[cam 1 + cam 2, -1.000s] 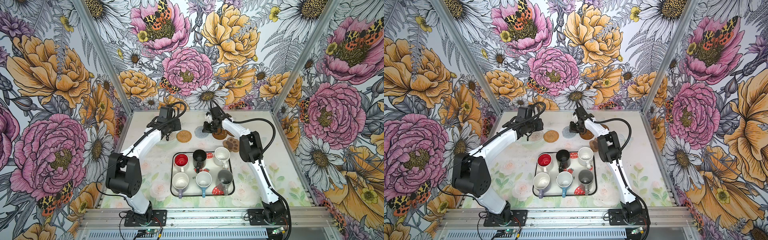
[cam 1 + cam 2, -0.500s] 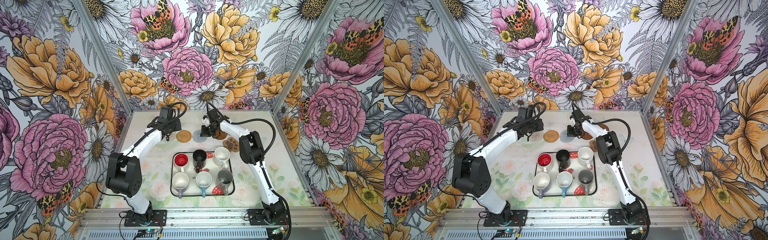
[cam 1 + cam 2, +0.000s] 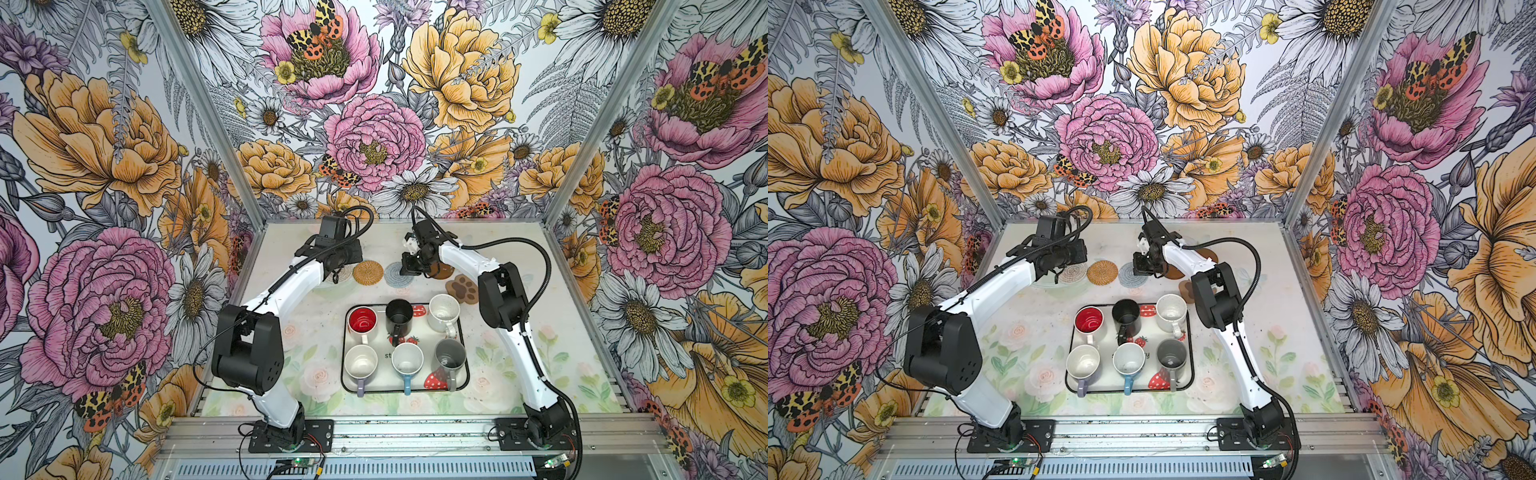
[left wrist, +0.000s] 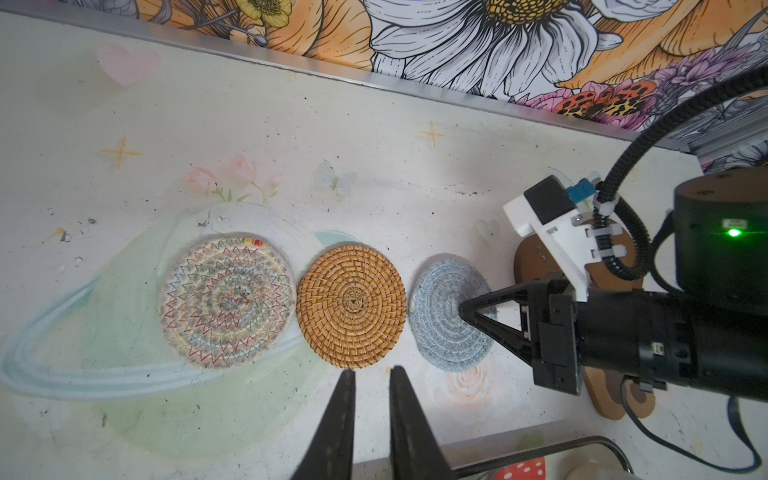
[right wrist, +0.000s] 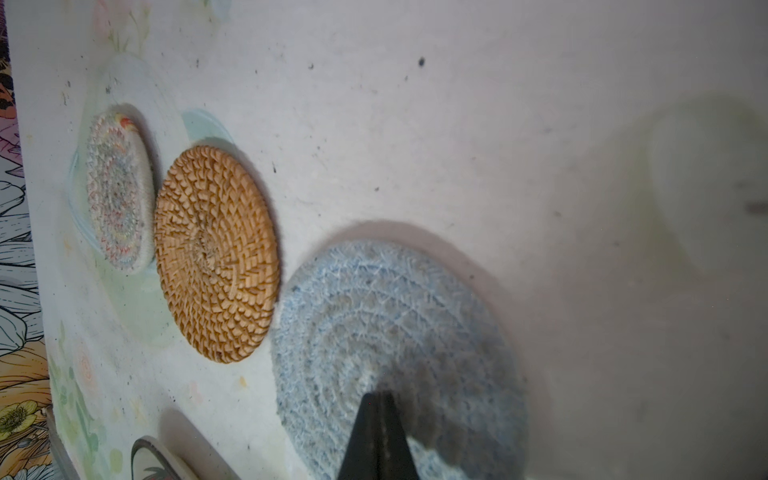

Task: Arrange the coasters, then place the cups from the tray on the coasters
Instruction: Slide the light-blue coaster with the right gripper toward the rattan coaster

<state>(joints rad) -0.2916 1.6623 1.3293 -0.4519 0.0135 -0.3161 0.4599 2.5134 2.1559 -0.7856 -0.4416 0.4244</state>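
Tip of right gripper clenched, seemingly on grey spiral coaster; left gripper slightly parted, empty.

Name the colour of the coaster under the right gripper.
Blue-grey spiral coaster; best in right wrist view.

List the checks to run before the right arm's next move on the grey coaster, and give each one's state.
1. Right gripper shut, tips on the grey spiral coaster: ok.
2. Left gripper holding nothing, short of the rattan coaster: ok.
3. Gap between grey spiral coaster and rattan coaster: cannot tell, their edges are very close.
4. Brown discs lying apart: cannot tell, the right arm covers them.
5. Paw coaster in line with the row: not ok, it lies nearer the tray.
6. Six cups on the tray: ok.
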